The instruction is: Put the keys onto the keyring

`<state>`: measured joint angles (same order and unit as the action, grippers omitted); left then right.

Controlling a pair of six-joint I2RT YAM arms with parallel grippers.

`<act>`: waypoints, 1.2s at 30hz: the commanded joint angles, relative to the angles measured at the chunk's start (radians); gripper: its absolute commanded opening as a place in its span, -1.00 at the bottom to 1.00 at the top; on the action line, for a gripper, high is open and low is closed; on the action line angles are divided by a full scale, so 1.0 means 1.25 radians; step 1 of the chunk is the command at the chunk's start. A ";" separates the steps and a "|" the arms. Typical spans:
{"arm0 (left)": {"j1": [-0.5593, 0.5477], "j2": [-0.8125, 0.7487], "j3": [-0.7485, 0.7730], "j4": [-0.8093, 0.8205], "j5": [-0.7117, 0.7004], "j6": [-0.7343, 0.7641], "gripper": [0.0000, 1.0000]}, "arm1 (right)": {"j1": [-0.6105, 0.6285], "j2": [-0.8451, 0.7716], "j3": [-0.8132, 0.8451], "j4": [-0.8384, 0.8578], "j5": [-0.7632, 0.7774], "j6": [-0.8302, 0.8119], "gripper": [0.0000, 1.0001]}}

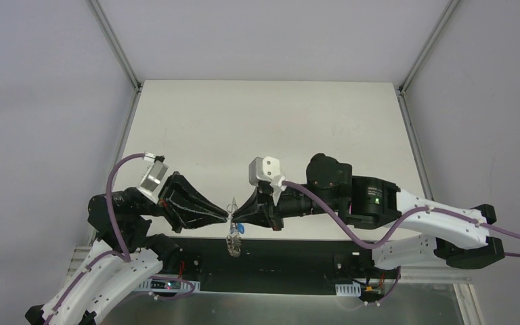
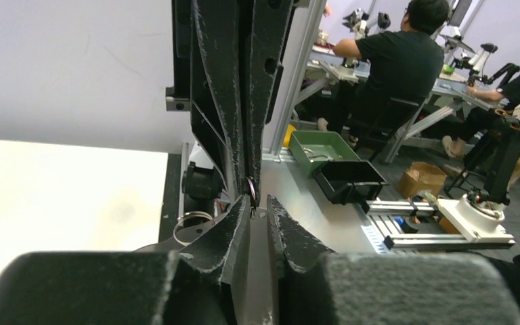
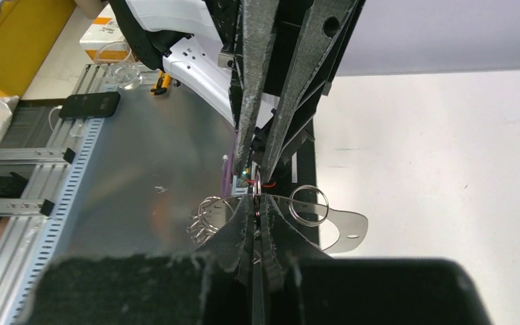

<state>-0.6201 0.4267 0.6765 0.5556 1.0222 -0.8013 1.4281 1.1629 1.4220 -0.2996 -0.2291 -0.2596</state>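
Both arms reach inward, nose to nose, at the near edge of the counter [image 1: 264,122]. The left arm [image 1: 112,264] bends up from its base and lays its wrist level, pointing right. The right arm [image 1: 433,223] mirrors it, elbow out wide, wrist level, pointing left. The tips meet just above the dark strip along the counter's front (almost touching, seen from overhead).

Between them hangs the keyring [image 1: 233,241], off the surface, its bunch of little keys dangling below the tips. The blue-headed key [image 1: 242,230] sits on the right side of the bunch.

Right jaws: pressed flat together, with the ring's wire coming out from between their tips in the right wrist view. Left jaws: only a thin slit apart, the wire sitting right at their tips. Whether they actually pinch it, I cannot tell.
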 commanded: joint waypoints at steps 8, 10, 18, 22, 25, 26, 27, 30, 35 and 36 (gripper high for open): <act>0.005 -0.007 0.143 -0.384 0.129 0.135 -0.46 | -0.105 0.021 0.139 -0.236 -0.038 0.262 -1.00; 0.005 -0.004 0.146 -0.417 0.126 0.136 -0.46 | -0.120 0.031 0.148 -0.273 -0.058 0.291 -1.00; 0.005 0.035 0.137 -0.442 0.111 0.120 -0.48 | -0.138 0.061 0.116 -0.313 -0.228 0.335 -1.00; 0.005 0.061 0.138 -0.471 0.113 0.127 -0.49 | -0.139 0.079 0.106 -0.317 -0.276 0.337 -1.00; 0.005 0.075 0.131 -0.477 0.110 0.129 -0.49 | -0.139 0.102 0.104 -0.317 -0.309 0.335 -1.00; 0.005 0.077 0.129 -0.478 0.109 0.128 -0.49 | -0.139 0.112 0.106 -0.315 -0.310 0.335 -1.00; 0.005 0.078 0.127 -0.478 0.108 0.127 -0.50 | -0.139 0.120 0.108 -0.313 -0.312 0.335 -1.00; 0.005 0.077 0.123 -0.478 0.106 0.124 -0.49 | -0.140 0.136 0.114 -0.304 -0.325 0.332 -1.00; 0.005 0.084 0.122 -0.486 0.109 0.121 -0.49 | -0.148 0.159 0.127 -0.288 -0.348 0.330 -1.00; 0.005 0.089 0.123 -0.489 0.114 0.120 -0.49 | -0.149 0.164 0.129 -0.283 -0.353 0.331 -1.00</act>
<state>-0.6144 0.5262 0.8307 -0.0593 1.1450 -0.6609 1.2514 1.3632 1.5478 -0.7116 -0.6064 0.1387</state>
